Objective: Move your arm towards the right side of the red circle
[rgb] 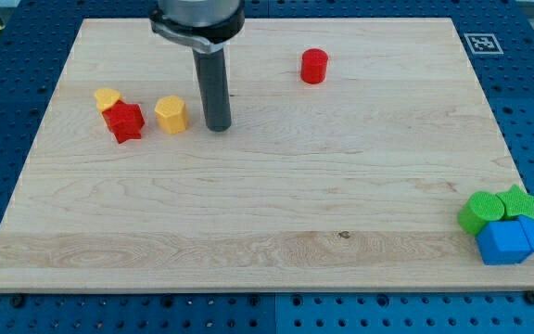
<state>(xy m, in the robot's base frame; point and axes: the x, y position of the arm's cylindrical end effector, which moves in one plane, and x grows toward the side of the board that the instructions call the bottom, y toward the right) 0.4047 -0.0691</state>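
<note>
Blue blocks [511, 239] sit far below-right of the red circle [314, 66], which stands near the desk [267, 213] top edge. Light, rigid, likely slides easily; no jaws here, so I'd only touch its side. My tip [218, 127] rests below-left of it, beside the yellow block [171, 114].

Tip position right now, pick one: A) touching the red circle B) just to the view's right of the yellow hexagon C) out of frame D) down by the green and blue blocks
B: my tip sits just to the view's right of the yellow hexagon, with the red circle farther off toward the view's upper right.
</note>
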